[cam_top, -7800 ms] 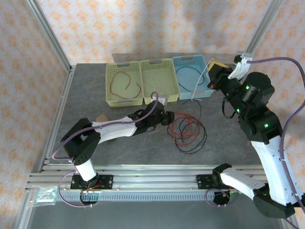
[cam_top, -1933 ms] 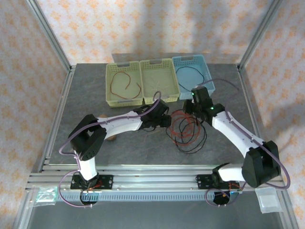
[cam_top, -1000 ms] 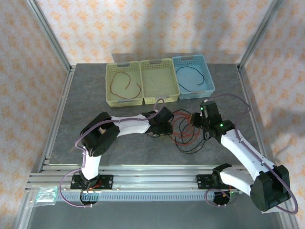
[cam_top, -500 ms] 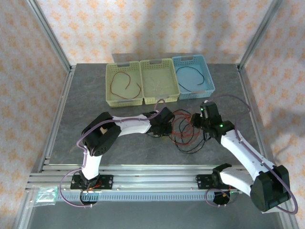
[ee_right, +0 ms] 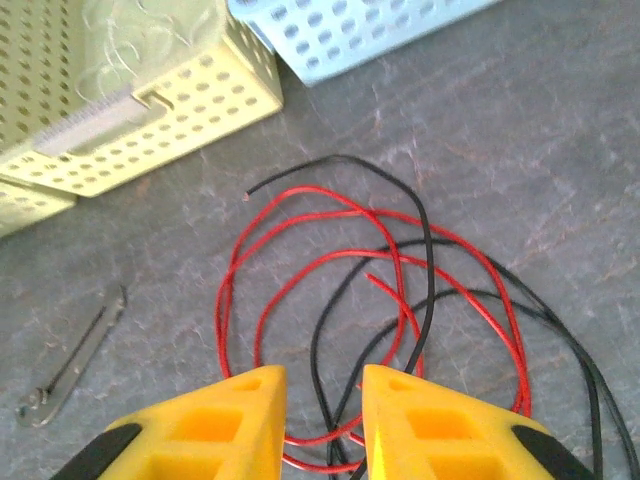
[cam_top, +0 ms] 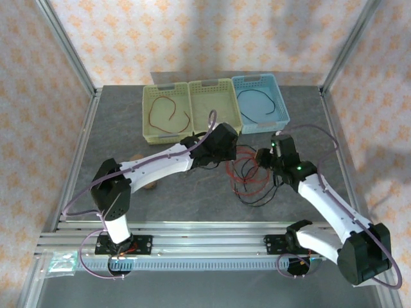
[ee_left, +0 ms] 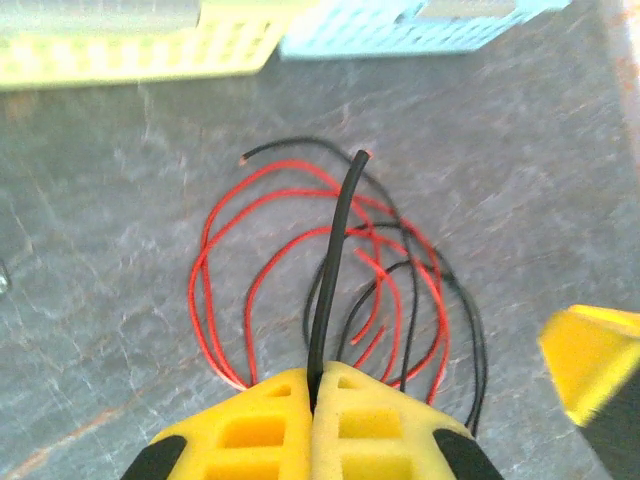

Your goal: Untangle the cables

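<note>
A tangle of red and black cables [cam_top: 252,178] lies on the grey table between my two arms. My left gripper [cam_top: 231,151] hangs over the tangle's left side. Its yellow fingers [ee_left: 268,420] are shut on a black cable [ee_left: 335,255], which rises from the jaws to a free end. The tangle [ee_left: 330,270] spreads on the table beneath it. My right gripper [cam_top: 262,158] is at the tangle's right edge. It [ee_right: 315,400] stands open above red and black loops [ee_right: 400,300], with nothing pinched between its fingers.
Three baskets stand at the back: a yellow-green one [cam_top: 146,115] with a red cable, a middle one [cam_top: 235,109] with a pale wire, a blue one [cam_top: 281,106] with a black cable. A thin metal pin [ee_right: 70,365] lies left of the tangle.
My left gripper has closed on the black cable and lifted it. The right gripper has come down to the tangle's right edge.
</note>
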{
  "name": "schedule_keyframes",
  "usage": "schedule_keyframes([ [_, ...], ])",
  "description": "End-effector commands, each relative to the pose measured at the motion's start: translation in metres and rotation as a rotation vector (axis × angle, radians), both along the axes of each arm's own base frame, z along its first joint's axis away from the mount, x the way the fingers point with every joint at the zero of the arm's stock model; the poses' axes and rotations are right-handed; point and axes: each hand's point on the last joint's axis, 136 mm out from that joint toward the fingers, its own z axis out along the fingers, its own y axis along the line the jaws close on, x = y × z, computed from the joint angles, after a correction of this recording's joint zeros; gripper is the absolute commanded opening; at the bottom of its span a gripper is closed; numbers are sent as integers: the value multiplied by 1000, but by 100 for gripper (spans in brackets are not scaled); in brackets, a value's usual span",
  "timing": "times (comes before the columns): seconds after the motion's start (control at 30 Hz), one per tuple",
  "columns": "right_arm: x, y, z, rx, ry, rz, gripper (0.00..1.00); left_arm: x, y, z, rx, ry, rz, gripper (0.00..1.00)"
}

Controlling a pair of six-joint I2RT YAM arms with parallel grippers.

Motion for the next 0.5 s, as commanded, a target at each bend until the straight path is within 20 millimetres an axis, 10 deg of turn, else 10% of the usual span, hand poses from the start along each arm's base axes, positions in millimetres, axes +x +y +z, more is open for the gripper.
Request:
schedule_keyframes([
  [0.0,16,-10,57,4,-179,-56,28,4,16,35,98,-98,-21,0],
  [0.3,20,-39,144,-108,-432,-129,51,12,12,154,51,-345,-105,0],
  [0.47,26,-38,158,-153,-422,-53,55,18,13,193,11,-395,-94,0],
])
